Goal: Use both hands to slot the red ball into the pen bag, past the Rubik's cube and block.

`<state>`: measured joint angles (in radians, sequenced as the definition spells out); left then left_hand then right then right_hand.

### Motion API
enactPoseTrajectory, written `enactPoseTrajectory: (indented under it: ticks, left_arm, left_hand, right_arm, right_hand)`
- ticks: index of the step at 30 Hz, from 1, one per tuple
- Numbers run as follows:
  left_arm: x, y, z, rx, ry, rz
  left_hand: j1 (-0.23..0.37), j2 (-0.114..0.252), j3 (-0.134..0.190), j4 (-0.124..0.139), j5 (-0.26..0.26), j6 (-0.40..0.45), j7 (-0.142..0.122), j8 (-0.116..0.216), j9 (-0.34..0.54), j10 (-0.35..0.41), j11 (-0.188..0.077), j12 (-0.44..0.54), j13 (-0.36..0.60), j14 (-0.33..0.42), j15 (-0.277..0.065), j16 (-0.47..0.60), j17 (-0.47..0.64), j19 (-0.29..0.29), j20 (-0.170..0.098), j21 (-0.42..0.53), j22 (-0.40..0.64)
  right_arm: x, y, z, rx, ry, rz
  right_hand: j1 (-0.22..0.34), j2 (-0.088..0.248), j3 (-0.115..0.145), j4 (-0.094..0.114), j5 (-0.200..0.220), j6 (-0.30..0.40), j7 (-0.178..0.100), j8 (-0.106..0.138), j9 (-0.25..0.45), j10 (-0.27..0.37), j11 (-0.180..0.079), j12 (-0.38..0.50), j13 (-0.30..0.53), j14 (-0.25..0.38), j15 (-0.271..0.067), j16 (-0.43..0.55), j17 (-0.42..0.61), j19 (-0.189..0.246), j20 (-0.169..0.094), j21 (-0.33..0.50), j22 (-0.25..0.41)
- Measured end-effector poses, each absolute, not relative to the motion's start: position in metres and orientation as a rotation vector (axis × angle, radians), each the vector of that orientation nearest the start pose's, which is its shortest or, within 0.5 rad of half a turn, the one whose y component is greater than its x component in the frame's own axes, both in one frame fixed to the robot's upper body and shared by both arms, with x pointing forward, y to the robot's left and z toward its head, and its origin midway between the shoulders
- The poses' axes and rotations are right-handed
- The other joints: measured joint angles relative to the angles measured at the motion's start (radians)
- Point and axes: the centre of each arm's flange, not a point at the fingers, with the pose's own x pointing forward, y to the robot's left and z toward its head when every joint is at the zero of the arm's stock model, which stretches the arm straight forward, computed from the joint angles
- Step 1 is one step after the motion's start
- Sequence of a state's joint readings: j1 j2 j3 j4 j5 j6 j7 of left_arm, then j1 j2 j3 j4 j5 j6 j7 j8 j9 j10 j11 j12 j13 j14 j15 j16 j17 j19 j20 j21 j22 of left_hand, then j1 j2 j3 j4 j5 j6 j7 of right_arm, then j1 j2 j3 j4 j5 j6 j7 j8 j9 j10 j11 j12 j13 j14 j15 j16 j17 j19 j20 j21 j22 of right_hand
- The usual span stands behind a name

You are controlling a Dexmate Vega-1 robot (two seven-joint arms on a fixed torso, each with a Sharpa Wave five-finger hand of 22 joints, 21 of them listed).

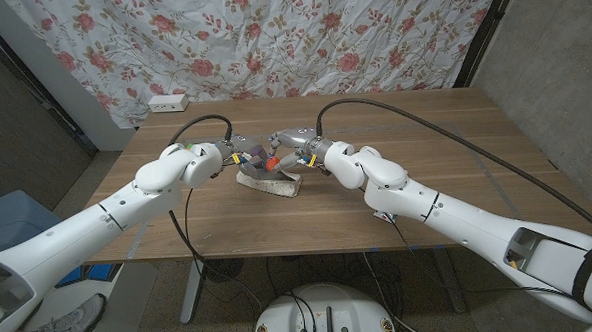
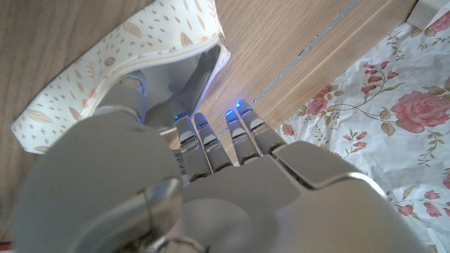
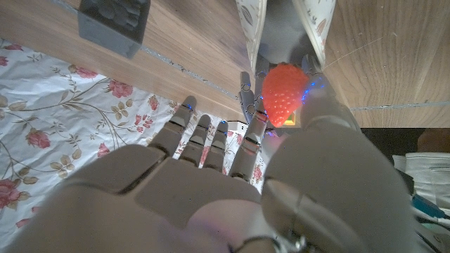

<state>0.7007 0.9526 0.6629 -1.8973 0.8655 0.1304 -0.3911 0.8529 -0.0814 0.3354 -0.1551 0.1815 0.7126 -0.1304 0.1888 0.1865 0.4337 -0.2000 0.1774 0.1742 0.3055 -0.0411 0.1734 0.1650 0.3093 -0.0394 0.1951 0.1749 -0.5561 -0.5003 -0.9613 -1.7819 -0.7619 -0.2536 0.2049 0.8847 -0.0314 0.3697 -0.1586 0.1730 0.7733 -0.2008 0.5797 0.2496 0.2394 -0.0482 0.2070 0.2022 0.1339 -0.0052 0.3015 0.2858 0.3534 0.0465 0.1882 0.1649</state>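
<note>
While both hands meet over the middle of the bench (image 1: pixel 378 207), wide bare wood lies on every side of them, out to the near edge and back to the far edge under the flowered cloth (image 1: pixel 300 36), where a white power strip (image 1: pixel 167 102) sits at the left corner. The pen bag (image 1: pixel 269 181), a pale pouch printed with small leaf shapes, lies between the hands with its mouth gaping. The left hand (image 1: pixel 218 155) grips the pouch's rim, thumb inside the opening and fingertips (image 2: pixel 204 126) at the mouth edge in the left wrist view. The right hand (image 1: pixel 293 146) pinches the red ball (image 3: pixel 283 93) between thumb and a fingertip, right at the bag's opening (the thing is orange-red, tapered and dimpled, much like a strawberry). From the head view it is just a red spot among small things crowded between the hands, and I cannot tell there which is cube or block. The right wrist view shows the fruit's pitted skin, the grey lining of the open pouch beyond it, and a grey box (image 3: pixel 114 24) well apart on the wood.
</note>
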Motion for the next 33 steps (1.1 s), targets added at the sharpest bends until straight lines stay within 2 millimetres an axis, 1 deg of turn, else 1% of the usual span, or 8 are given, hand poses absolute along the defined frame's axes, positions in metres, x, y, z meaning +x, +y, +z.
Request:
enactPoseTrajectory:
  ticks: [9, 12, 14, 16, 18, 21, 31, 33]
  left_arm:
    - [0.5824, 0.2231, 0.0237, 1.982, -0.467, -0.13]
    - [0.5827, 0.223, 0.024, 1.981, -0.468, -0.132]
    - [0.5831, 0.223, 0.0242, 1.98, -0.469, -0.133]
    - [0.5834, 0.2229, 0.0243, 1.979, -0.469, -0.134]
    - [0.5836, 0.2226, 0.0246, 1.979, -0.47, -0.134]
    - [0.5839, 0.2221, 0.0241, 1.978, -0.47, -0.136]
    - [0.5848, 0.2208, 0.0241, 1.979, -0.472, -0.141]
    - [0.585, 0.2205, 0.0242, 1.979, -0.472, -0.142]
  left_hand:
    - [-0.004, 0.004, 0.0, 0.0, 0.0, 0.0, 0.0, 0.0, 0.0, 0.0, 0.0, 0.001, 0.0, 0.0, 0.0, 0.0, 0.0, 0.0, 0.0, 0.0, 0.0]
    - [-0.004, 0.004, -0.004, 0.004, 0.0, 0.0, 0.0, 0.0, 0.0, 0.0, 0.0, 0.001, 0.0, 0.0, 0.0, 0.0, 0.0, -0.004, 0.004, 0.0, 0.0]
    - [-0.004, 0.004, -0.004, 0.004, 0.0, 0.0, 0.0, 0.0, 0.0, 0.0, 0.0, 0.001, 0.0, 0.0, 0.0, 0.0, 0.0, -0.004, 0.004, 0.0, 0.0]
    - [-0.008, 0.008, -0.004, 0.004, 0.0, 0.0, 0.0, 0.0, 0.0, 0.0, 0.0, 0.001, 0.0, 0.0, 0.0, 0.0, 0.0, -0.004, 0.004, 0.0, 0.0]
    - [-0.008, 0.008, -0.004, 0.004, 0.0, 0.0, 0.0, 0.0, 0.0, 0.0, 0.0, 0.001, 0.0, 0.0, 0.0, 0.0, 0.0, -0.004, 0.004, 0.0, 0.0]
    - [-0.008, 0.008, -0.004, 0.004, 0.0, 0.0, 0.0, 0.0, 0.0, 0.0, 0.0, 0.001, 0.0, 0.0, 0.0, 0.0, 0.0, -0.004, 0.004, 0.0, 0.0]
    - [-0.013, 0.013, -0.004, 0.004, 0.0, 0.0, 0.0, 0.004, 0.0, 0.0, 0.0, 0.001, 0.0, 0.0, 0.0, 0.0, 0.0, -0.004, 0.004, 0.0, 0.0]
    - [-0.016, 0.016, -0.004, 0.004, 0.0, 0.0, 0.0, 0.004, 0.0, 0.0, 0.0, 0.001, 0.0, 0.0, 0.0, 0.004, 0.0, -0.004, 0.004, 0.0, 0.0]
  right_arm:
    - [0.5682, 0.0022, 0.0074, -1.585, -0.789, 0.316]
    - [0.5684, 0.0025, 0.0076, -1.585, -0.788, 0.317]
    - [0.569, 0.0024, 0.0073, -1.586, -0.783, 0.319]
    - [0.5692, 0.0024, 0.0069, -1.587, -0.78, 0.321]
    - [0.5695, 0.0023, 0.0069, -1.587, -0.777, 0.322]
    - [0.5698, 0.0024, 0.007, -1.587, -0.774, 0.325]
    - [0.571, 0.0013, 0.007, -1.587, -0.758, 0.338]
    - [0.5716, 0.0005, 0.0072, -1.588, -0.753, 0.34]
  right_hand:
    - [-0.006, -0.006, -0.007, 0.001, 0.0, -0.024, -0.023, -0.023, -0.005, -0.01, -0.007, -0.004, 0.0, 0.0, 0.007, -0.002, 0.0, 0.0, 0.0, 0.0, 0.0]
    - [-0.006, -0.006, -0.01, 0.004, 0.0, -0.047, -0.017, -0.033, -0.006, -0.013, -0.005, -0.008, 0.0, -0.006, 0.013, -0.006, 0.0, 0.0, 0.0, 0.0, 0.0]
    - [-0.015, -0.015, -0.013, 0.001, 0.0, -0.059, -0.017, -0.04, -0.007, -0.019, -0.001, -0.008, 0.0, -0.007, 0.015, -0.006, 0.0, 0.0, 0.0, 0.0, 0.0]
    - [-0.001, -0.028, -0.016, 0.003, 0.002, -0.07, -0.018, -0.046, -0.012, -0.024, -0.006, -0.008, 0.0, -0.007, 0.014, -0.01, 0.0, -0.004, 0.004, 0.0, 0.0]
    - [-0.006, -0.037, -0.016, 0.003, 0.005, -0.084, -0.018, -0.051, -0.016, -0.031, 0.002, -0.011, 0.0, -0.011, 0.018, -0.009, 0.0, -0.006, 0.005, 0.001, 0.0]
    - [-0.007, -0.038, -0.024, 0.002, 0.005, -0.098, -0.014, -0.062, -0.021, -0.037, -0.003, -0.011, 0.0, -0.012, 0.02, -0.013, 0.0, -0.005, 0.005, 0.001, 0.0]
    - [-0.029, -0.06, -0.038, 0.008, 0.013, -0.166, 0.012, -0.096, -0.031, -0.068, 0.021, -0.015, 0.005, -0.028, 0.036, -0.021, 0.0, -0.011, 0.011, 0.001, 0.0]
    - [-0.04, -0.071, -0.039, 0.008, 0.013, -0.181, 0.013, -0.105, -0.035, -0.077, 0.023, -0.015, 0.005, -0.031, 0.038, -0.024, 0.0, -0.011, 0.011, 0.001, 0.0]
